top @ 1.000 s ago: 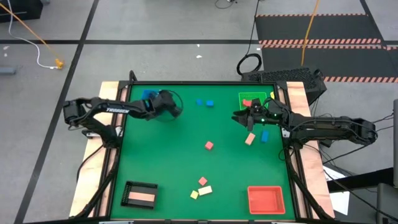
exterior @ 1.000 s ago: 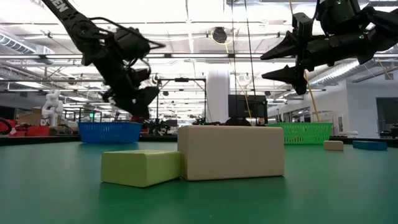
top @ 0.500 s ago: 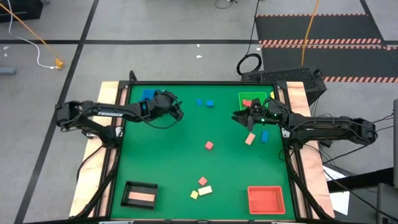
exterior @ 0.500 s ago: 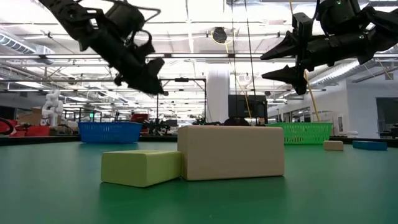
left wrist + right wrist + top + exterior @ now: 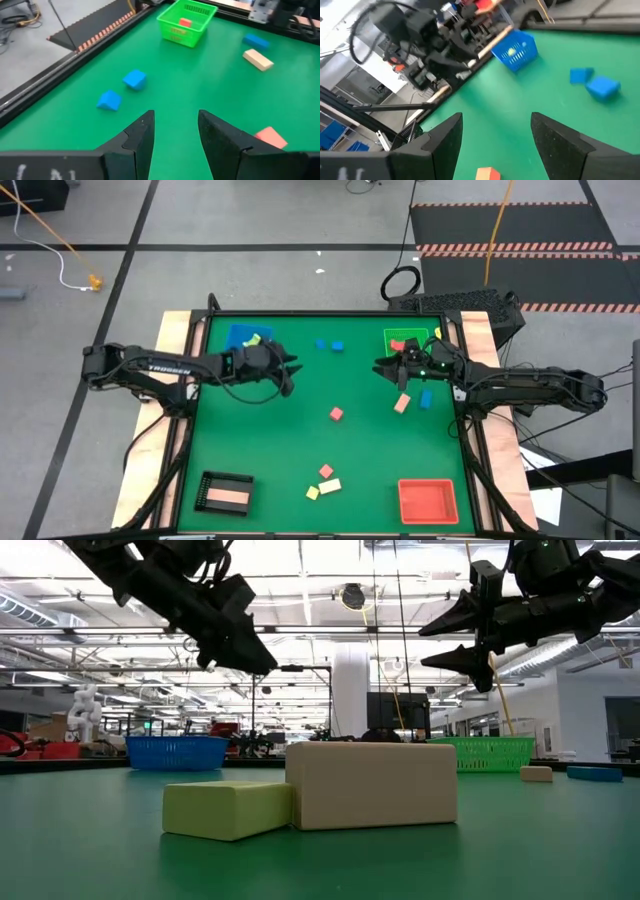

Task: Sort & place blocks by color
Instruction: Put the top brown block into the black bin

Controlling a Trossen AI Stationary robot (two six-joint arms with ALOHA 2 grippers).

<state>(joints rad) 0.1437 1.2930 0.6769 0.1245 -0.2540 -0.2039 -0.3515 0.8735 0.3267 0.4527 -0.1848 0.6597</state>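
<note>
My left gripper (image 5: pixel 288 370) is open and empty above the mat, to the right of the blue tray (image 5: pixel 240 334), which holds a yellow-green block (image 5: pixel 253 339). Its fingers (image 5: pixel 140 137) point toward two blue blocks (image 5: pixel 134 78) lying on the mat. My right gripper (image 5: pixel 380 367) is open and empty, raised beside the green tray (image 5: pixel 405 342), which holds a red block (image 5: pixel 397 346). A cream block (image 5: pixel 402 403) and a blue block (image 5: pixel 426 398) lie near it. A red block (image 5: pixel 336 413) lies mid-table.
A red tray (image 5: pixel 428 500) stands at the near right and a black tray (image 5: pixel 225 492) with a pale block at the near left. A red block (image 5: pixel 326 471), a cream block (image 5: pixel 372 783) and a yellow-green block (image 5: pixel 228 808) lie near the front edge.
My left gripper has moved from over the blue tray toward the table's right and a little toward the near edge. It has risen and tipped from pointing down to a flatter slant. The yellow-green block now shows in the blue tray.
</note>
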